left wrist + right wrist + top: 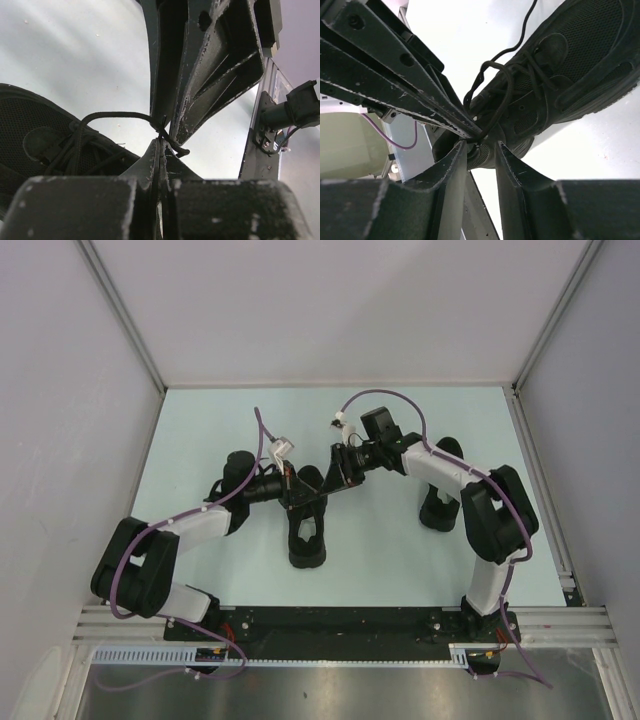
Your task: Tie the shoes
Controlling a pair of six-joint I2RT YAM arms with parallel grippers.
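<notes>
My left pincer [159, 148] is clamped tight on the thin black lace [112, 115] of the shoe [306, 536], which lies mid-way across the table [400, 430] between my arms, while my right pincer [480, 151] stands partly open, tips just beside that pinch.

sneaker [308, 540]: all-black low-top; upright at centre of table [400, 430] | laces [115, 116]: thin, black; one strand arching up off it

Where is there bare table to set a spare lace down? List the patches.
Free: the far strip of table between the back wall and both arms; the near patch between the shoe and the right arm's base. Crowded: mid-table, where left gripper and right gripper meet over the shoe's laces.
</notes>
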